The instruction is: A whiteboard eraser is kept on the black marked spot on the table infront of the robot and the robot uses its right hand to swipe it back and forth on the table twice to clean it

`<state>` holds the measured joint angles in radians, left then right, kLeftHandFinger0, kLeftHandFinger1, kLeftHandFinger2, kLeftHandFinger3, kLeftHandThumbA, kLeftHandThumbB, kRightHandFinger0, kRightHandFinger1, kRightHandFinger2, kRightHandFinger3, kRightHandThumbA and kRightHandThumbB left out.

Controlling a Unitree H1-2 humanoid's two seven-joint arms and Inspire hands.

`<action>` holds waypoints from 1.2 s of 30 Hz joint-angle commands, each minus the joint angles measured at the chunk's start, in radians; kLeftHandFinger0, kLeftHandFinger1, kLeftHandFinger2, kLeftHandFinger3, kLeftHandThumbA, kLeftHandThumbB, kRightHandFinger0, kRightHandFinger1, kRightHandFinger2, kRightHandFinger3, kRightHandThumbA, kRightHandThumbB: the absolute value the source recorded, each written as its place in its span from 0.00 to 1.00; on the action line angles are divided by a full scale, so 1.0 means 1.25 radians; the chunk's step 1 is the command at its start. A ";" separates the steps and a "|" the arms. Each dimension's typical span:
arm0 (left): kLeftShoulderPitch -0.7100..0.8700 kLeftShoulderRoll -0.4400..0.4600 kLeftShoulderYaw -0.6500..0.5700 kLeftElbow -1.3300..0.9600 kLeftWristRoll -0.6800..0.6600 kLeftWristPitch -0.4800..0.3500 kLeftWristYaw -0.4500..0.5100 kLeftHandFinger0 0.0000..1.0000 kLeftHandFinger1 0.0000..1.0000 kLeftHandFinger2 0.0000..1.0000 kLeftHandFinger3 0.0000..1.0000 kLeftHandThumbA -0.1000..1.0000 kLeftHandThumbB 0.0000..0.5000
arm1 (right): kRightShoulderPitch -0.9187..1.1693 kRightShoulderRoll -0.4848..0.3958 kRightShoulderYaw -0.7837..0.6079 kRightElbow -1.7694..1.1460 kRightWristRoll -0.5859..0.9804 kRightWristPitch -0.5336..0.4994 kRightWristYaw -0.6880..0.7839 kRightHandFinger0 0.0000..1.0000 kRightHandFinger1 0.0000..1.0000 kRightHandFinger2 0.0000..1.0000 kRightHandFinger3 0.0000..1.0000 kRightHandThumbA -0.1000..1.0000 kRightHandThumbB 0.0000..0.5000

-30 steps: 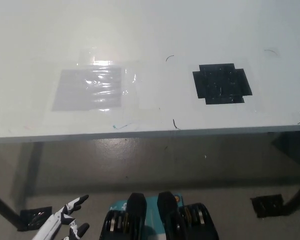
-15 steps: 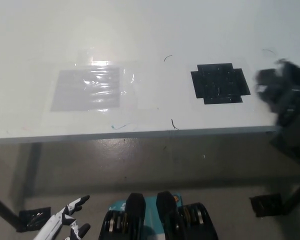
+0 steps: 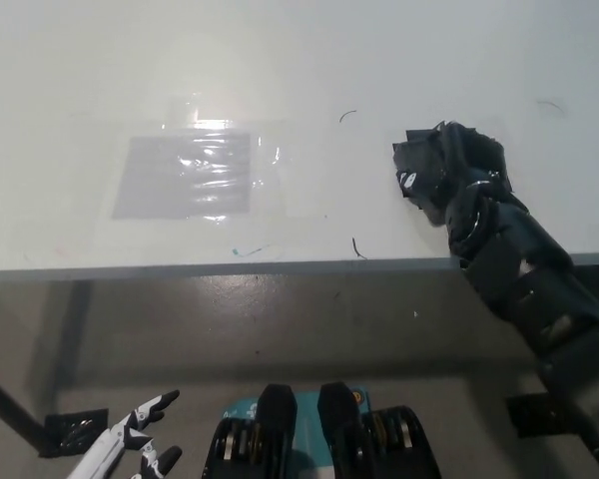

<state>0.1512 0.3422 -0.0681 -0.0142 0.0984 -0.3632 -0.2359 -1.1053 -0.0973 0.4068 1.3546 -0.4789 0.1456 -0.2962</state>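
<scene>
Head view: right hand (image 3: 447, 172) is laid over the black mark (image 3: 409, 160) on the surface (image 3: 280, 80).
Eraser: not seen.
Right fingers: state indeterminable.
Left hand (image 3: 140, 447): held low, fingers spread.

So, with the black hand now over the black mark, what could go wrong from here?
No eraser shows on the black mark; the right hand covers it, so it may swipe with nothing held. The mark lies near the table edge, so a swipe might slip off. The left hand rests below.
</scene>
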 commanded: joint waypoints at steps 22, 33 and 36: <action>0.000 0.014 0.003 -0.023 -0.005 -0.001 -0.005 1.00 1.00 1.00 1.00 0.85 0.76 | -0.072 -0.065 -0.023 -0.063 0.039 0.022 0.154 1.00 1.00 1.00 1.00 0.99 1.00; -0.005 0.014 0.001 -0.018 -0.011 -0.007 -0.008 1.00 1.00 1.00 1.00 0.84 0.76 | -0.040 -0.108 -0.226 -0.498 0.178 0.000 0.204 1.00 1.00 1.00 1.00 1.00 1.00; -0.004 0.011 0.000 -0.014 -0.011 -0.009 -0.007 1.00 1.00 1.00 1.00 0.84 0.76 | -0.009 -0.131 -0.259 -0.692 0.183 0.063 0.224 1.00 1.00 1.00 1.00 1.00 1.00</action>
<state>0.1495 0.3421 -0.0680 -0.0121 0.0984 -0.3599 -0.2358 -1.0951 -0.1876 0.1906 0.8873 -0.3617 0.1644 -0.0972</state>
